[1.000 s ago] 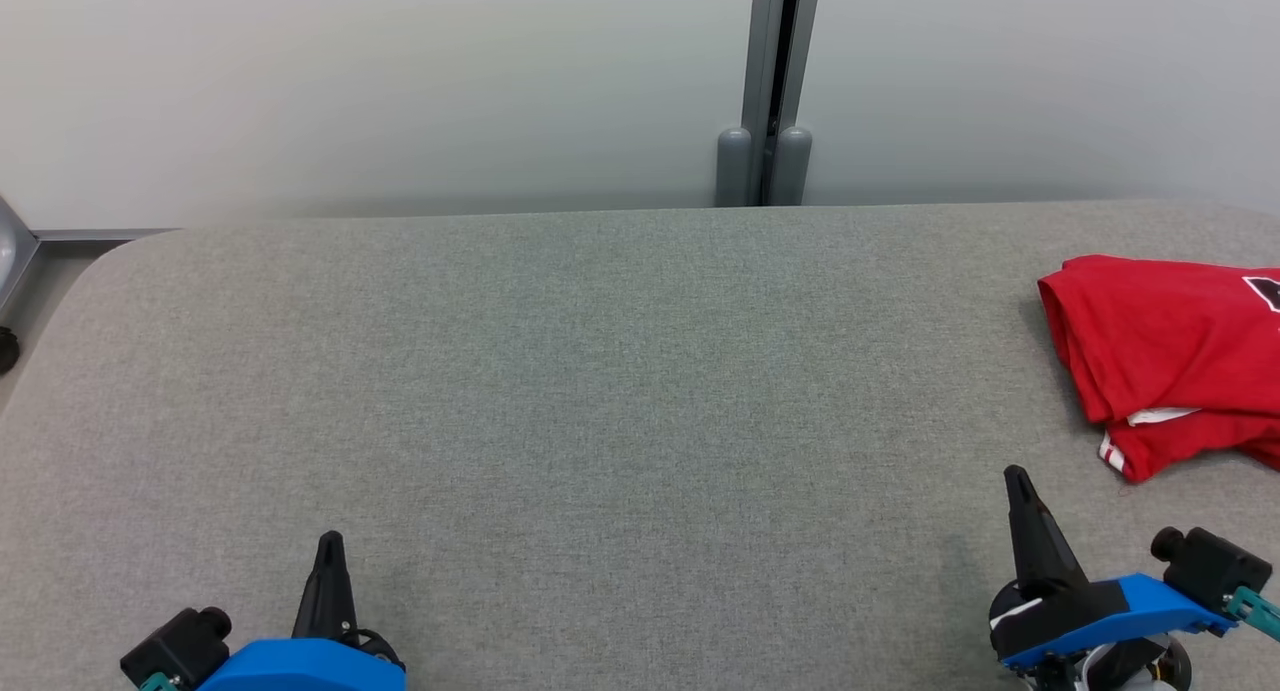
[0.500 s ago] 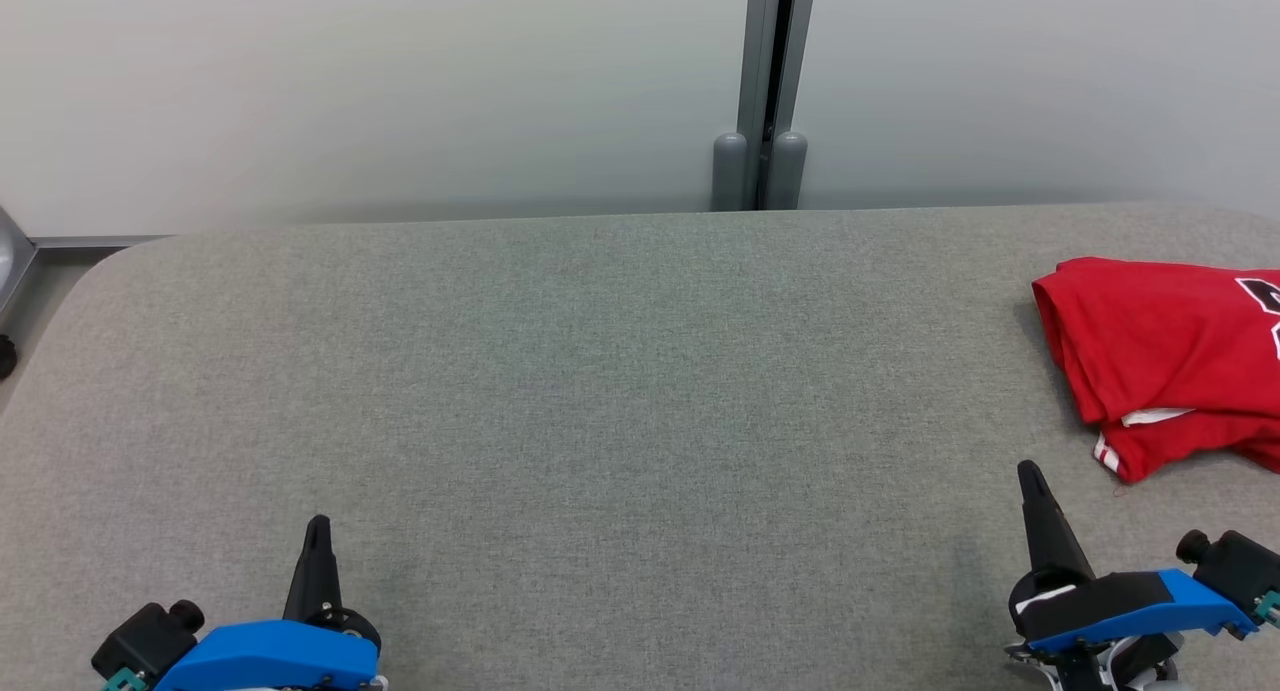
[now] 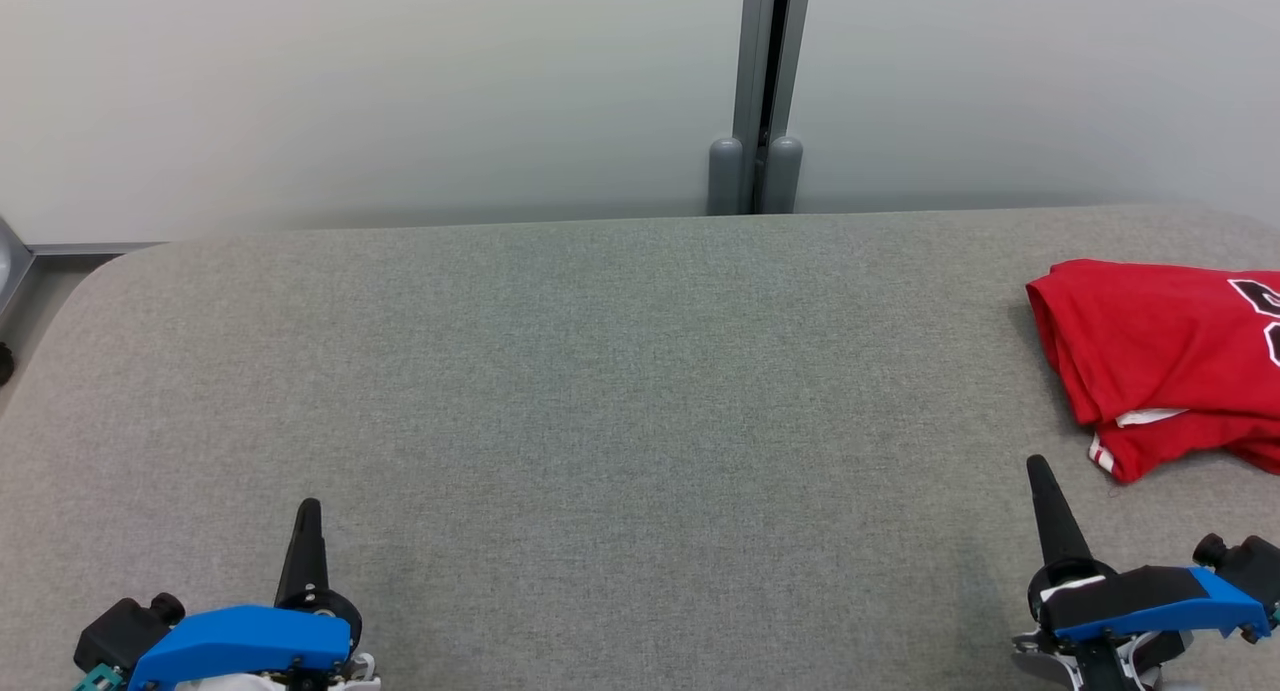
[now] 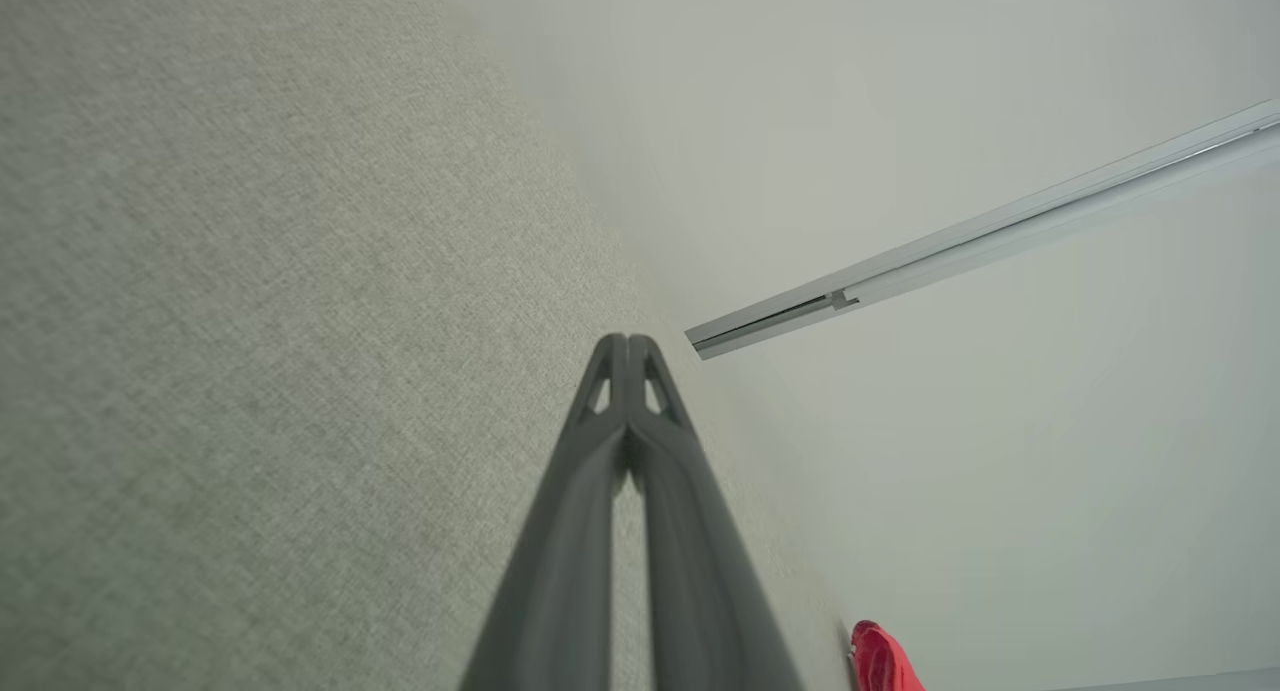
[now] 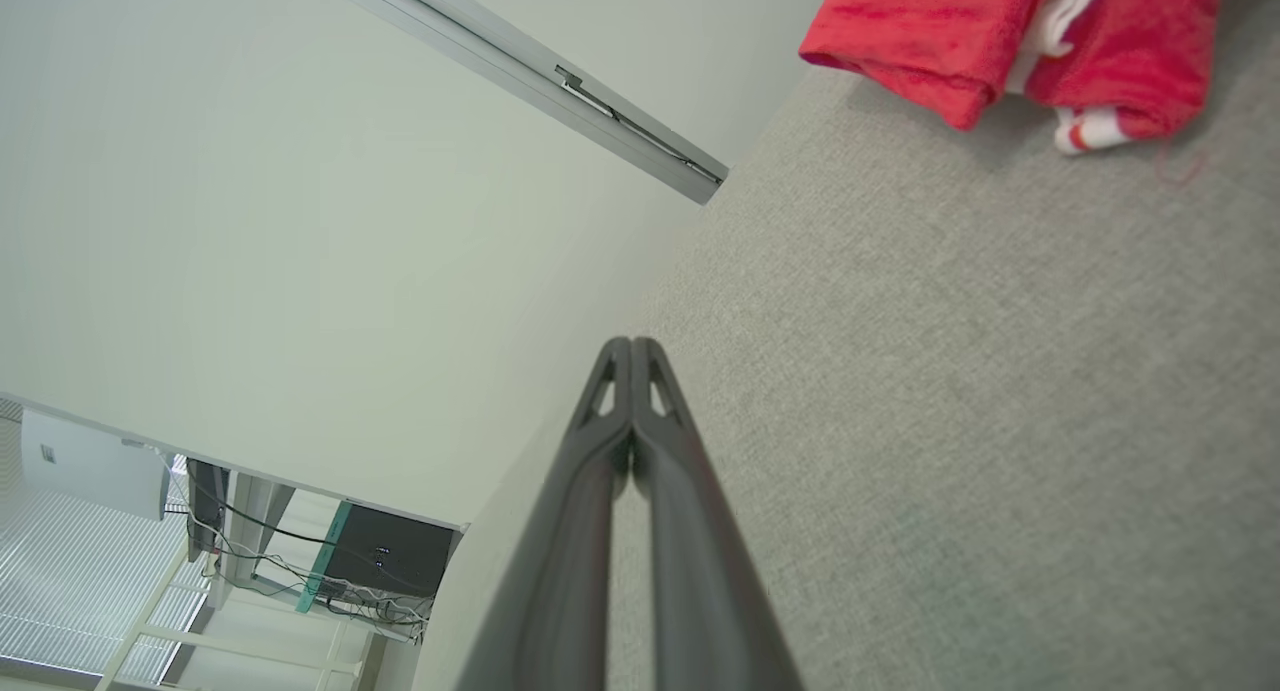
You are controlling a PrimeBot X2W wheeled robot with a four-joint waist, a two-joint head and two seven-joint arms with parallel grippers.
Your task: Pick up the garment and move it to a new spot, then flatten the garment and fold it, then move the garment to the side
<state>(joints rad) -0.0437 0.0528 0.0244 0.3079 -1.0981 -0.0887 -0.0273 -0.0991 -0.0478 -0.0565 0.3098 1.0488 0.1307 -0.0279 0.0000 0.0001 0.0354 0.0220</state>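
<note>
The garment (image 3: 1160, 356) is a red shirt with white trim and dark print, lying folded at the right edge of the grey padded table (image 3: 600, 371). In the right wrist view the garment (image 5: 1000, 31) lies at the top right; a red corner of the garment (image 4: 880, 661) peeks in at the bottom of the left wrist view. My right gripper (image 3: 1038, 466) stands shut and empty near the front right, a little short of the shirt. My left gripper (image 3: 308, 511) is shut and empty at the front left. Both pairs of fingertips (image 4: 628, 346) (image 5: 632, 349) press together.
A pale wall with a grey vertical rail (image 3: 765, 81) runs behind the table's far edge. The table's rounded left corner (image 3: 90, 281) drops to the floor. A desk with cables and a dark box (image 5: 385, 551) appears in the right wrist view.
Both grippers have risen a little and moved slightly apart, the left one leftward and the right one rightward. The head camera has shifted slightly. The garment lies unchanged.
</note>
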